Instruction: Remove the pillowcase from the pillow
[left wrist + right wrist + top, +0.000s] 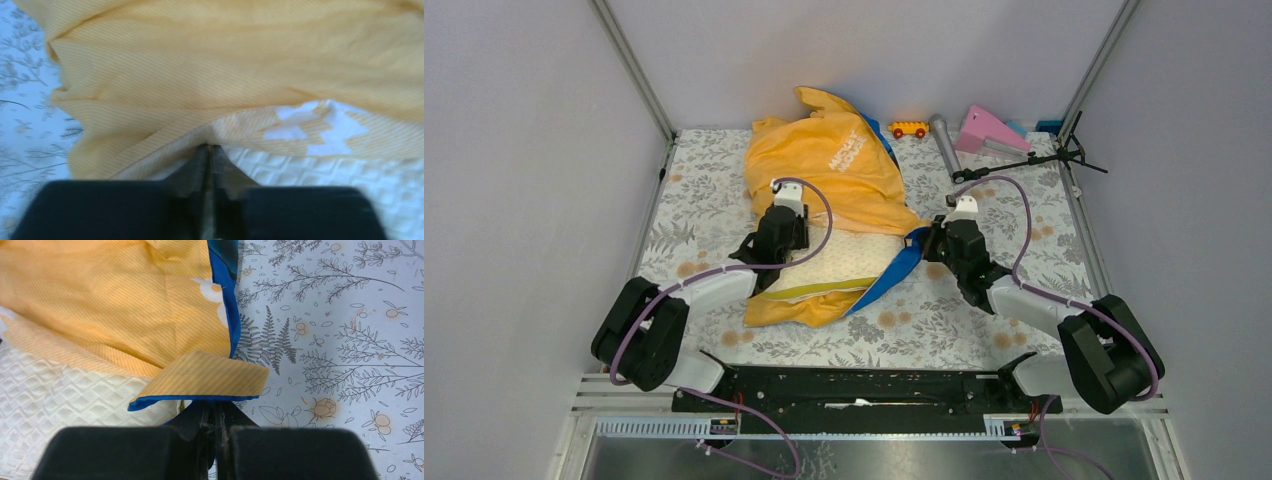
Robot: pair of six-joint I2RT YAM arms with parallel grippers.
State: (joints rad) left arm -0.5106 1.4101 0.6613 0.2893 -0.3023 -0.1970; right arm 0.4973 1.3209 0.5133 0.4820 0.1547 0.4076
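Observation:
The orange-yellow pillowcase (829, 165) lies bunched over the far part of the cream quilted pillow (849, 262), whose near middle is bare. A blue edge strip (896, 268) trails at the right. My left gripper (786, 243) is shut on the pillowcase's open edge (165, 145) at the pillow's left side, quilted pillow (325, 175) beside it. My right gripper (932, 243) is shut on the blue-edged flap (210, 380) of the pillowcase at the pillow's right side; the pillow (65, 400) shows to its left.
At the back of the floral tablecloth (1024, 220) lie a small yellow toy car (909, 128), a grey cylinder (945, 143), a pink wedge-shaped object (989, 130) and a black tripod stand (1034, 160). Metal frame posts stand at both back corners.

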